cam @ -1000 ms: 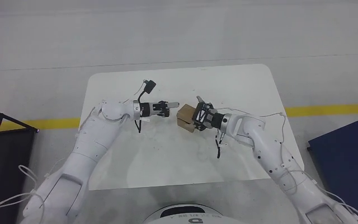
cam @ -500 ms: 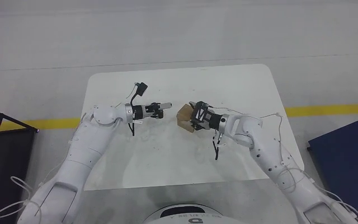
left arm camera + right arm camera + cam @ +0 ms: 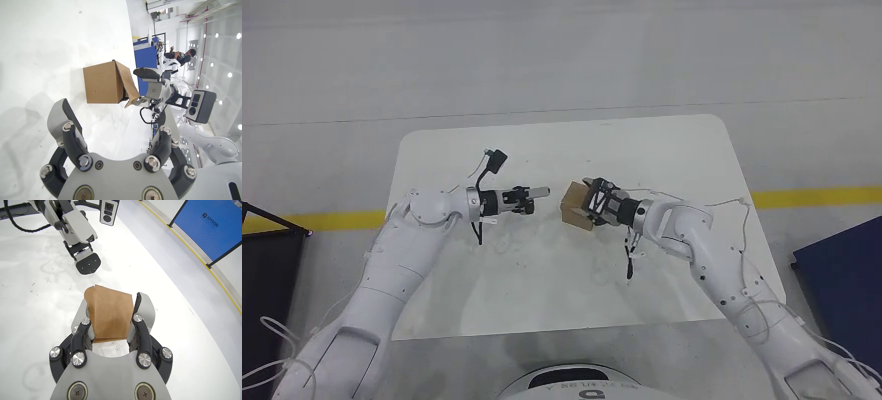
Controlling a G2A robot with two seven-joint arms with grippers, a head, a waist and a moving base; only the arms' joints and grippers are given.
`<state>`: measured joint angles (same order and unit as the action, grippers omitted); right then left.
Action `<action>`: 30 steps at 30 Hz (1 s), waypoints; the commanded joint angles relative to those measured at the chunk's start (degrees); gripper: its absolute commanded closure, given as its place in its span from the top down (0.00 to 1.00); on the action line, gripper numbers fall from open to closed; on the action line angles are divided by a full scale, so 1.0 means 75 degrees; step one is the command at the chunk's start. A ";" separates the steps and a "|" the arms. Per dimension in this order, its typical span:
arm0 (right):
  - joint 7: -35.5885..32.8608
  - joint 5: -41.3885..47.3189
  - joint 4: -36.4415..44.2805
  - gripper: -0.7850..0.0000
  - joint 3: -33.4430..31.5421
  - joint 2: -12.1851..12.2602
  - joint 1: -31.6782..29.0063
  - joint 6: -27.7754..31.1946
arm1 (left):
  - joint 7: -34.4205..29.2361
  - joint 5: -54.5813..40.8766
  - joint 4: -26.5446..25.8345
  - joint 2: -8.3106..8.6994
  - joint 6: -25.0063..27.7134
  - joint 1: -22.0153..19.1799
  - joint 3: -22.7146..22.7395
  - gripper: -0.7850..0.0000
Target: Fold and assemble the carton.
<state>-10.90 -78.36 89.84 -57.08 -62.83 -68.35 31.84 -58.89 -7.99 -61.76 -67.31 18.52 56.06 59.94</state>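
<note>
A small brown carton (image 3: 572, 205) rests near the middle of the white table (image 3: 662, 160), one lid flap standing open. In the left wrist view the carton (image 3: 102, 85) shows a closed side, and its flap slants into my right gripper (image 3: 142, 87). My right gripper (image 3: 112, 300) is shut on that flap (image 3: 111, 317), a finger against each of its edges. In the top view the right gripper (image 3: 592, 203) sits just right of the carton. My left gripper (image 3: 535, 192) stands open a short way left of the carton, touching nothing. Its spread fingers (image 3: 65, 113) hold nothing.
Bare table lies on all sides of the carton. A yellow floor line (image 3: 822, 196) passes behind the table. A blue panel (image 3: 842, 265) stands off the right edge, and a dark frame (image 3: 262, 250) stands off the left edge.
My left gripper has backed away from the carton to the left and now stands apart from it. The right gripper and the carton shifted slightly toward the far side.
</note>
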 commanded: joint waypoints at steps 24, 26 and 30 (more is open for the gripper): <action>-0.0102 0.0192 -0.0499 0.71 0.0044 -0.0073 0.0316 0.0447 | -0.0016 -0.0175 0.0246 -0.0062 0.0212 -0.0200 -0.0236 1.00; -0.0084 0.0158 -0.0571 0.70 0.0067 -0.0087 0.0361 0.0410 | -0.0031 -0.0192 0.0280 -0.0068 0.0224 -0.0217 -0.0258 1.00; -0.0005 0.0089 -0.0614 0.68 0.0072 -0.0104 0.0436 0.0377 | -0.0036 -0.0205 0.0327 -0.0072 0.0257 -0.0235 -0.0273 1.00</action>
<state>-11.08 -77.52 85.24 -56.54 -63.59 -65.20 34.66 -59.15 -9.51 -59.39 -67.85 20.38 54.32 57.90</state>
